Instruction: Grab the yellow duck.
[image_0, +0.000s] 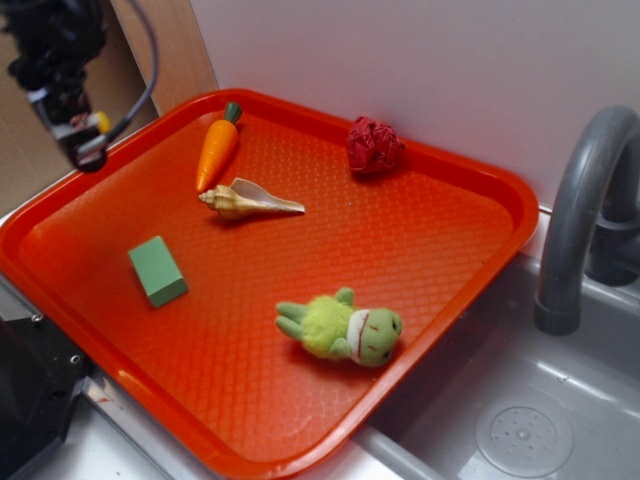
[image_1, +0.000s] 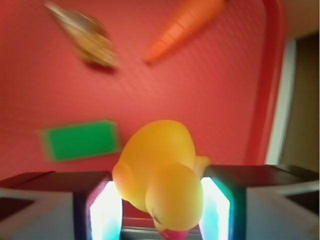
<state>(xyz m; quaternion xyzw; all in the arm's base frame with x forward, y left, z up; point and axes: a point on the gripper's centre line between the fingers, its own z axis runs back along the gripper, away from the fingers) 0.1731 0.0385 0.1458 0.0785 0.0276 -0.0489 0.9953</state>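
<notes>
The yellow duck (image_1: 157, 165) fills the lower middle of the wrist view, glossy, with its orange beak pointing down at the frame's bottom edge. My gripper (image_1: 160, 200) is shut on it, one finger pressing each side of its body. In the exterior view the gripper (image_0: 85, 140) hangs high above the tray's far left corner. Only a small yellow patch of the duck (image_0: 99, 122) shows between the fingers there. The duck is lifted off the orange tray (image_0: 480, 170).
On the tray lie a green block (image_0: 157, 271), a carrot (image_0: 217, 150), a seashell (image_0: 250, 200), a red crumpled ball (image_0: 374, 146) and a fuzzy green plush frog (image_0: 340, 327). A grey faucet (image_0: 580, 200) and sink (image_0: 520, 430) are at the right.
</notes>
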